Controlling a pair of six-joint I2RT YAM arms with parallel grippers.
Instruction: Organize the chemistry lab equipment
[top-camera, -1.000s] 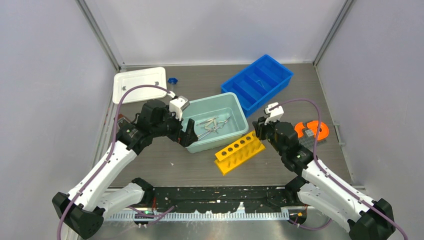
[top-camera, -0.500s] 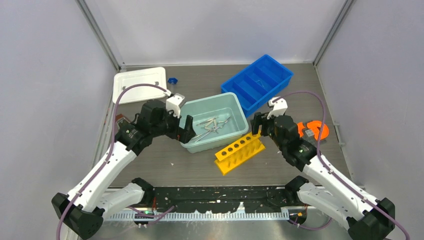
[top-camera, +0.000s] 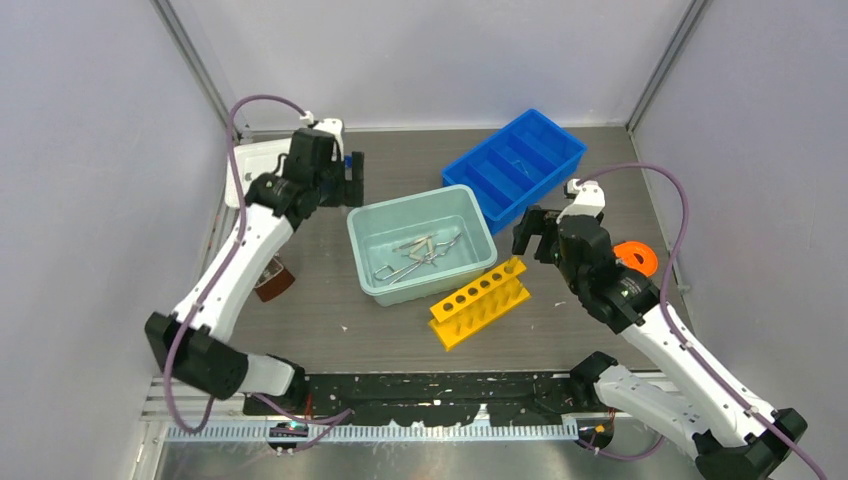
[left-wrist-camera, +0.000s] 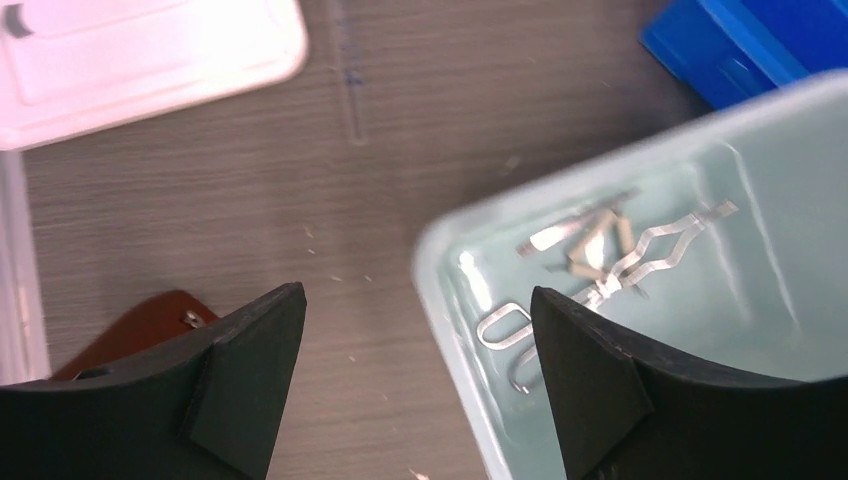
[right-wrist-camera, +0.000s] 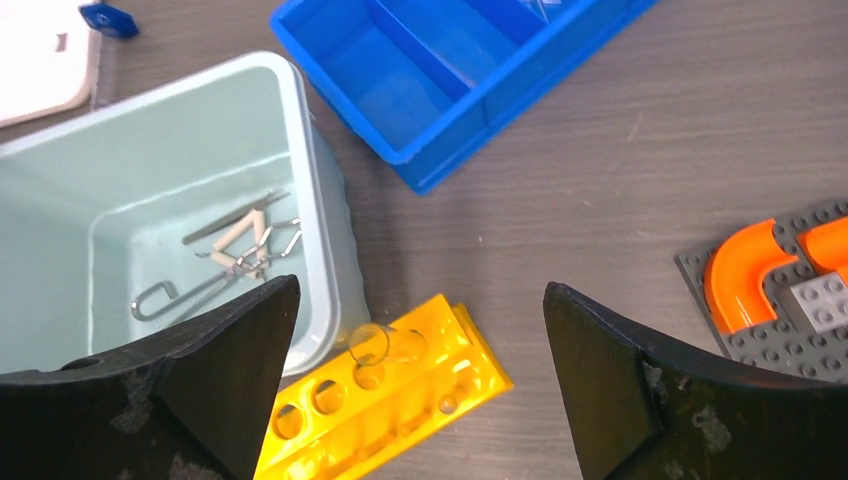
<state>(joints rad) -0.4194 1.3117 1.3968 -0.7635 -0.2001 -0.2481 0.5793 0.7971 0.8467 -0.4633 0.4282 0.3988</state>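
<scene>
Thin silvery metal tools (top-camera: 420, 252) are lying unsorted in the pale teal plastic tub (top-camera: 440, 277); I'm holding the left gripper (left-wrist-camera: 418, 330) and right gripper (right-wrist-camera: 420, 300) open, empty.

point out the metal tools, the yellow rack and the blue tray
metal tools (top-camera: 420, 252), top view, middle of the tangle
yellow rack (top-camera: 480, 295), top view, its holed top face
blue tray (right-wrist-camera: 480, 135), right wrist view, its near outer wall

My left arm (top-camera: 230, 265) and right arm (top-camera: 690, 365) look alike to me: white shell links between black joint housings, with purple cables (top-camera: 262, 97) off the wrists. I see matte black wedge fingers on the left gripper (left-wrist-camera: 418, 293). Those on the right gripper (right-wrist-camera: 420, 285) carry pale scuff flecks.
</scene>
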